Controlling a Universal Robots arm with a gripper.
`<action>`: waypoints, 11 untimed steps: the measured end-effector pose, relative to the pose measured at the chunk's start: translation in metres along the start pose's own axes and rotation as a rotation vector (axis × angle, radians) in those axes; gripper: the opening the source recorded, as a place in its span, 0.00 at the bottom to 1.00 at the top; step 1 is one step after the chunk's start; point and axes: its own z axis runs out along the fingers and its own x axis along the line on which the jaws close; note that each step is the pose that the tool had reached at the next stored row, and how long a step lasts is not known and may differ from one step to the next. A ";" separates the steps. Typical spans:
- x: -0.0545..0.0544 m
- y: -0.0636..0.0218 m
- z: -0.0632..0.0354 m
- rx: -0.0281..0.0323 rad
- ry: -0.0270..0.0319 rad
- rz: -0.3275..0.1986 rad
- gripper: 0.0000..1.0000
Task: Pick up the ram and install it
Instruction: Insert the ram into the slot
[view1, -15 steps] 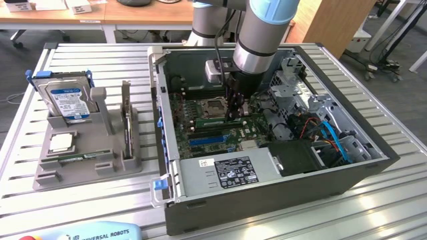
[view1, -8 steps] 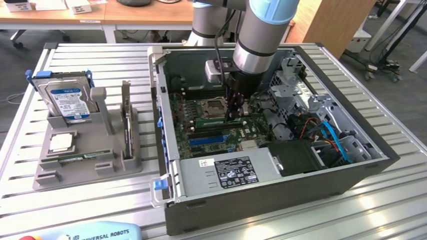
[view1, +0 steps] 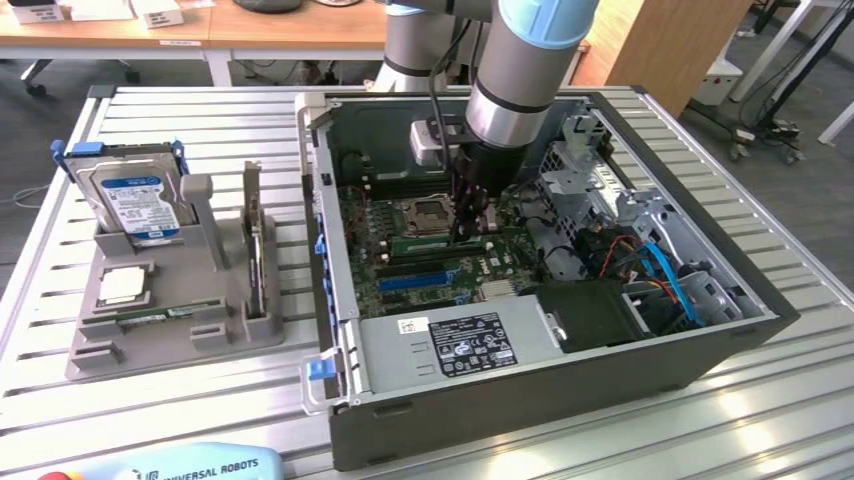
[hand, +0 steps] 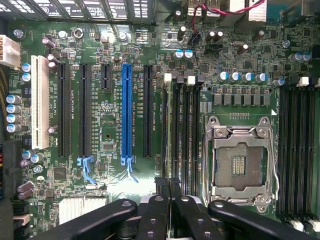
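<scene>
The ram (view1: 427, 243) is a narrow green stick standing on edge in a memory slot of the motherboard, just beside the empty processor socket (view1: 424, 212). My gripper (view1: 470, 235) reaches down into the open computer case (view1: 534, 390) at the end of the stick toward the exterior view's right. In the wrist view the ram (hand: 166, 130) runs edge-on along the slot, away from my gripper (hand: 168, 184). The black fingers (hand: 159, 210) are shut, with the stick's near end pinched between their tips.
A grey tray (view1: 254, 335) on the exterior view's left holds a blue-labelled hard drive (view1: 134, 200), a square processor chip (view1: 120, 285) and another green stick (view1: 154, 316). Drive cage, blue and orange cables (view1: 667, 275) and the case walls crowd the arm. A blue card slot (hand: 127, 115) lies nearby.
</scene>
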 end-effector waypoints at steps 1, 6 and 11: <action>0.000 0.0000 0.0000 -0.0001 0.0000 -0.001 0.12; 0.000 0.0000 0.0001 -0.0003 0.0002 -0.006 0.12; 0.000 -0.0001 0.0002 -0.0003 0.0000 -0.006 0.12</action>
